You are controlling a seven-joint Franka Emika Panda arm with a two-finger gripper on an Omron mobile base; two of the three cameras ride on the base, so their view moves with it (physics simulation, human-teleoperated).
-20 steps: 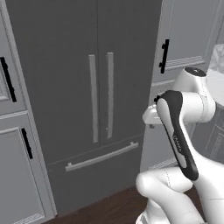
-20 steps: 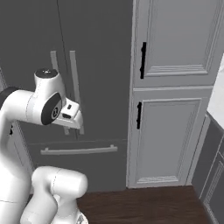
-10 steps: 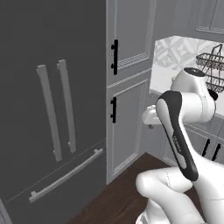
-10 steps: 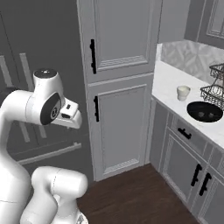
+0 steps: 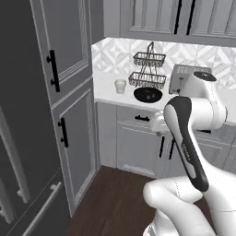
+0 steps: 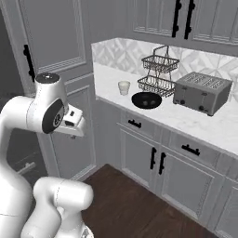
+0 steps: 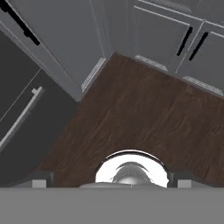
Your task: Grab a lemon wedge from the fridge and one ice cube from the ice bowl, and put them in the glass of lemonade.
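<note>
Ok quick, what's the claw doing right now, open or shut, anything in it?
Claw: open, holding nothing; it points down at the dark wood floor.

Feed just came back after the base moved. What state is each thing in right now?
fridge: doors shut
cup: upright on the counter, beside the bowl
bowl: upright on the counter, small pieces inside
toaster: slots empty
cabinet doors: shut
pincer: open, holding nothing, above the floor
</note>
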